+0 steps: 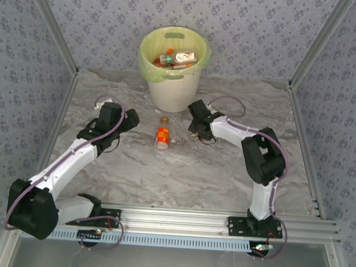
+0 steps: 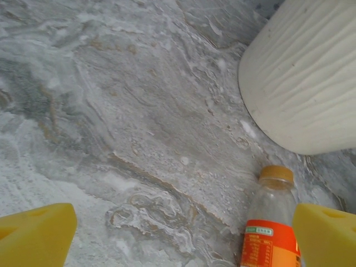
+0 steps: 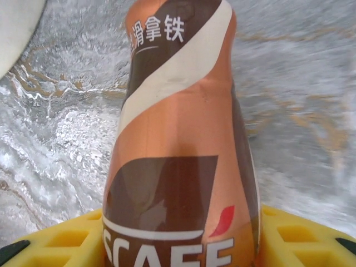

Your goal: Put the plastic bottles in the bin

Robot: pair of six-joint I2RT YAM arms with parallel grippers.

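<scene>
Right gripper (image 3: pixel 181 245) is clamped on a brown coffee bottle (image 3: pixel 178 139) just front-right of the bin (image 1: pixel 175 92). Left gripper (image 2: pixel 181 236) hangs wide open front-left of the bin. An orange-label bottle (image 1: pixel 162 135) lies in front of it, with more bottles (image 1: pixel 174 58) inside.

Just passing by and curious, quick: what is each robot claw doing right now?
Left gripper: open, holding nothing.
Right gripper: closed on a brown-and-copper plastic coffee bottle.
</scene>
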